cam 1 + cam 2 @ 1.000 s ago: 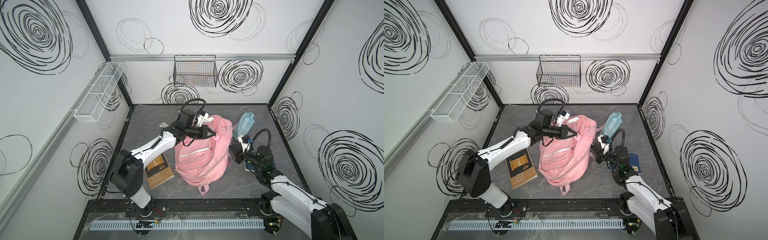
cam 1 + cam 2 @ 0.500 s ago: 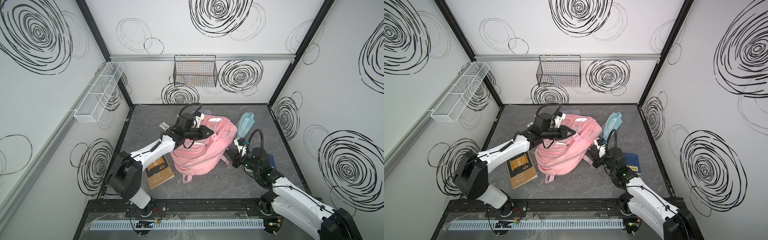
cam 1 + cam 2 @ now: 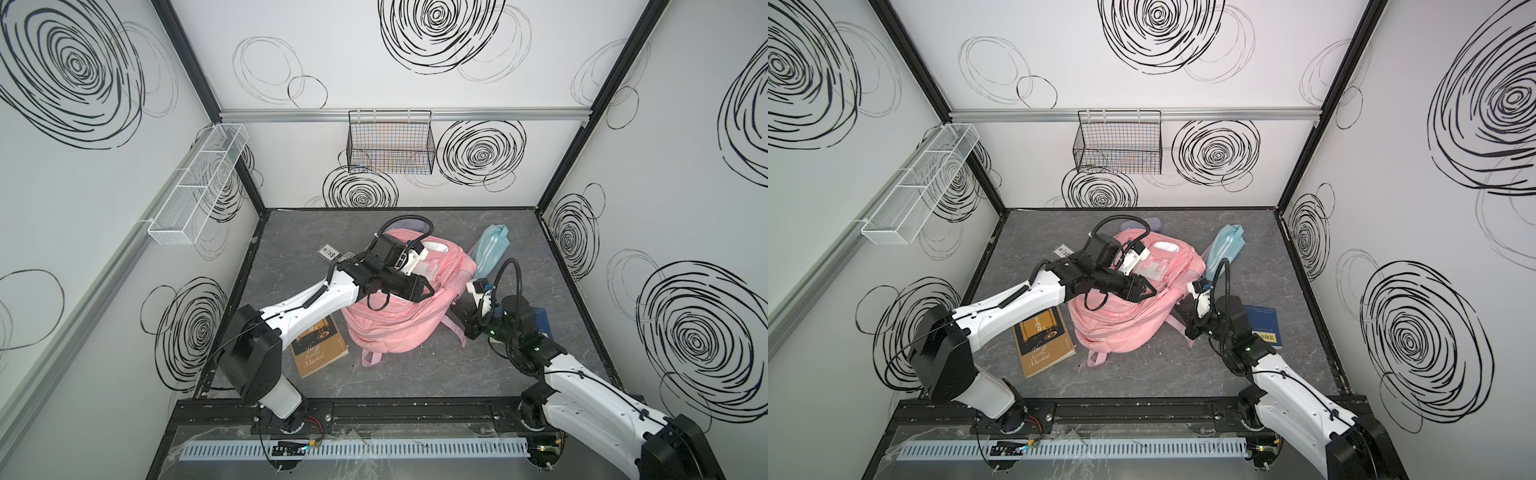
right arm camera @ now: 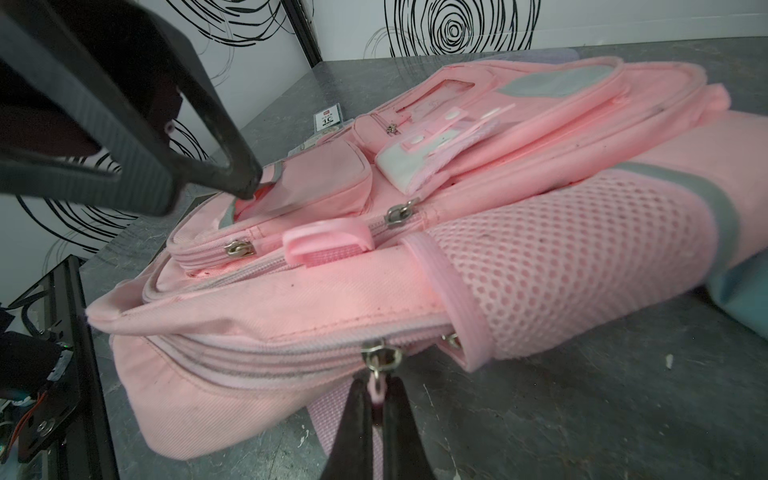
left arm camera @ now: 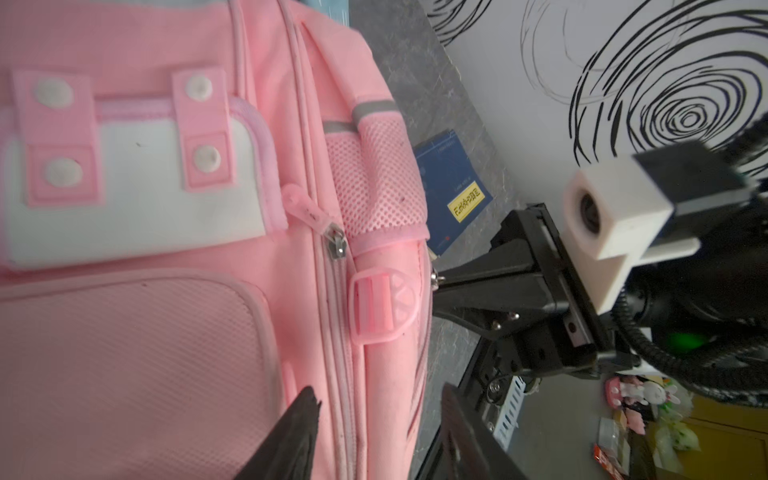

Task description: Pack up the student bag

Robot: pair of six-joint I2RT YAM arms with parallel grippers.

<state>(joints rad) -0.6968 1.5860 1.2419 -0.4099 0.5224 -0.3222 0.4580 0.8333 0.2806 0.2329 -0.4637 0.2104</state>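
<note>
The student bag [image 3: 399, 324] [image 3: 1121, 328] is a large pink backpack lying flat mid-table, front pockets up. My left gripper [image 3: 428, 286] [image 3: 1148, 289] hovers over its right half, open, with nothing between the jaws. In the left wrist view the left gripper [image 5: 378, 392] straddles a zipper seam of the bag [image 5: 166, 332]. My right gripper [image 3: 459, 313] [image 3: 1179, 316] is low at the bag's right edge. In the right wrist view the right gripper [image 4: 377, 388] is shut on the pink zipper pull [image 4: 378, 395] of the bag's [image 4: 332, 299] main zip.
A brown book [image 3: 320, 353] [image 3: 1044, 345] lies left of the bag, partly under my left arm. A blue book [image 3: 542, 322] [image 3: 1264, 324] sits behind my right wrist. A light-blue pouch [image 3: 492, 245] lies back right, a small card [image 3: 329, 252] back left. A wire basket [image 3: 390, 143] hangs on the rear wall.
The bag has dropped from propped up to lying flat. My left gripper has opened and let go of it. The right gripper stays shut on the zipper pull and has moved only slightly.
</note>
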